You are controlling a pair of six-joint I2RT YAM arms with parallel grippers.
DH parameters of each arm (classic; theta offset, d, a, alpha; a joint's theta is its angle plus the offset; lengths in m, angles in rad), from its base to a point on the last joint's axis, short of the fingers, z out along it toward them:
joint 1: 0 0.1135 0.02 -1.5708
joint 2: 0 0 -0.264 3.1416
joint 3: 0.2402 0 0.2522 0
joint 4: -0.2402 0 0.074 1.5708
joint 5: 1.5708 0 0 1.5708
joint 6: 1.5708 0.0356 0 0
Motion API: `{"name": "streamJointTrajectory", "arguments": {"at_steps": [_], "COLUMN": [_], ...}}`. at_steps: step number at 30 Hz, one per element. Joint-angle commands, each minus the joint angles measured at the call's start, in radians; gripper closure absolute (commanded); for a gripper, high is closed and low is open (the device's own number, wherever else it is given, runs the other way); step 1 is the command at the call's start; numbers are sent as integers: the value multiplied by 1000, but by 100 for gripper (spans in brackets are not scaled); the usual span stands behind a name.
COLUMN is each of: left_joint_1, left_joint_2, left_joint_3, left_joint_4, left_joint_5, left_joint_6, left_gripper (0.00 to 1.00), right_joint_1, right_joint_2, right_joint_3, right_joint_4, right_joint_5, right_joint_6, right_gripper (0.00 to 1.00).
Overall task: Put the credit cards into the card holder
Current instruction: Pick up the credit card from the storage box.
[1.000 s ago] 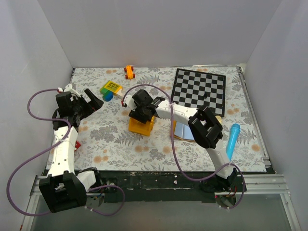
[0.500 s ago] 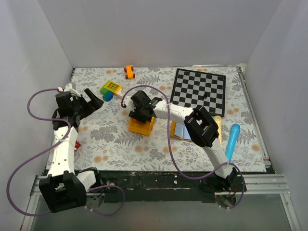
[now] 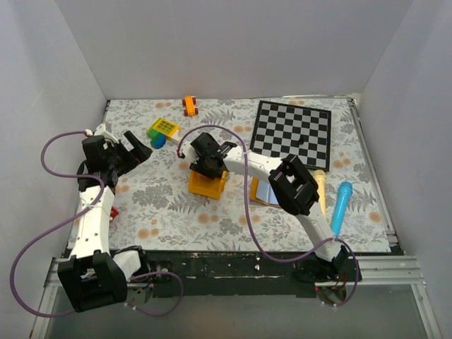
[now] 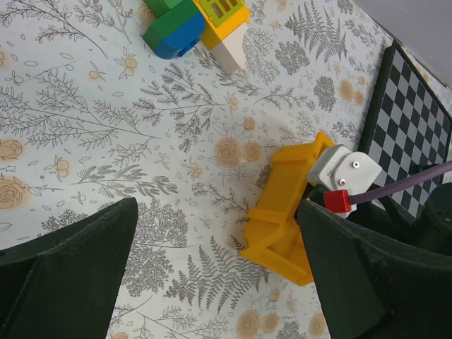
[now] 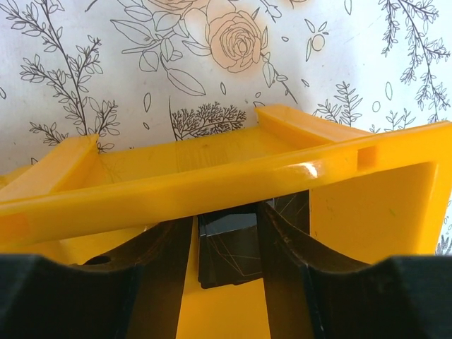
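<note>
Inside the yellow bin (image 5: 212, 180) the right gripper (image 5: 224, 220) stood half-open astride a black card (image 5: 229, 254), likely to lift it out; whether it pinched the card was unclear. The card holder (image 3: 266, 192) lay open nearby to receive it, and the left gripper (image 4: 215, 233) hung wide open, empty.

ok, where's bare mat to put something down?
Widest: the near-left mat, between the yellow bin, the left arm and the near edge. Also the back strip between the orange toy car and chequered board. Crowded: bin to card holder, under the right arm.
</note>
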Motion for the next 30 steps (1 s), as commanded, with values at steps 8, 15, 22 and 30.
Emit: {"name": "streamJointTrajectory", "arguments": {"at_steps": [8,15,22,30], "left_joint_1": [9,11,9,9], "left_joint_2": [-17,-17,-19,-19], "left_joint_3": [-7,-7,-9,-10], "left_joint_4": [14,15,15,15], "left_joint_5": [21,22,24,24], "left_joint_6": [4,3,3,3], "left_gripper": [2,2,2,2], "right_joint_1": [0,0,0,0], "right_joint_2": [-35,-79,-115,-125], "right_joint_3": [-44,-46,-40,-21], "right_joint_4": [-26,-29,-37,-42], "right_joint_5": [-3,-11,9,50], "right_joint_6": [40,51,50,37], "right_gripper": [80,87,89,89]}}
